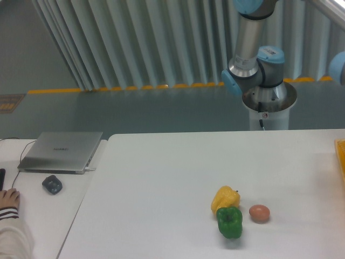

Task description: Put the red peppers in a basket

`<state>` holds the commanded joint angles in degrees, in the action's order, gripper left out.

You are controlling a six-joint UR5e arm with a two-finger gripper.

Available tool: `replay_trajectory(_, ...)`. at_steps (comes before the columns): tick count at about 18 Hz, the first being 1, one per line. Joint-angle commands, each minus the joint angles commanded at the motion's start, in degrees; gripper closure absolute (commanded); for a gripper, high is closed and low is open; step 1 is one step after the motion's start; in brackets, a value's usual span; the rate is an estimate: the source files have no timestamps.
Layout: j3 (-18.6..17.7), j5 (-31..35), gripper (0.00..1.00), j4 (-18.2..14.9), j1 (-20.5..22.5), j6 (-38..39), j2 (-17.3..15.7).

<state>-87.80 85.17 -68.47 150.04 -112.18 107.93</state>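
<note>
Although the basket [341, 157] showed as a thin strip at the surface's [161, 178] right edge, no red pepper was visible, and the hand was out of view. A reach risked seizing the yellow pepper [224, 198] or green pepper [230, 222] instead.

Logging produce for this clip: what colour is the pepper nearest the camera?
Green; the pepper shows clearly in the fixed camera view, just below a yellow one.

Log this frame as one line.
arm base: rear | gripper: out of view | red pepper: not visible | yellow pepper, green pepper: touching | basket edge: right
</note>
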Motion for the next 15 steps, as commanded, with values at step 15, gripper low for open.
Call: replay_trajectory(15,-2.10,2.10,0.00,0.44,-12.58,22.26,-1.58)
